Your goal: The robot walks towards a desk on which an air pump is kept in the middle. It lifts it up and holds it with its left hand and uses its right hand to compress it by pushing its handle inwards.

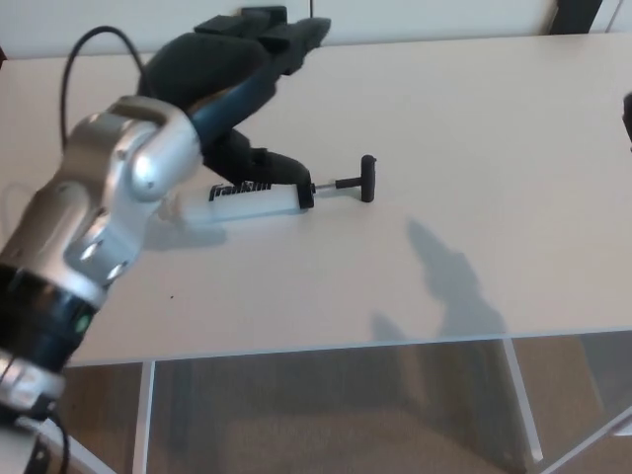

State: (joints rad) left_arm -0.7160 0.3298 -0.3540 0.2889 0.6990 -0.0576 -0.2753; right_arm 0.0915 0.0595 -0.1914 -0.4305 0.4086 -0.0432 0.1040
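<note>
The air pump (pixel 253 196) lies on its side in the middle of the desk (pixel 474 118). It has a white barrel, a thin rod and a black T-handle (pixel 367 178) pointing right. My left hand (pixel 232 69) hovers over the barrel's left part, open. Its fingers (pixel 296 35) reach toward the desk's far edge. Its thumb (pixel 265 164) hangs just above the barrel, and whether they touch I cannot tell. A dark sliver of my right hand (pixel 628 117) shows at the right edge, far from the pump.
A black cable (pixel 89 44) loops up from my left wrist. A dark chair back (pixel 259 14) stands behind the desk's far edge. The desk's front edge (pixel 326 348) runs across the lower picture, with white legs and floor below it.
</note>
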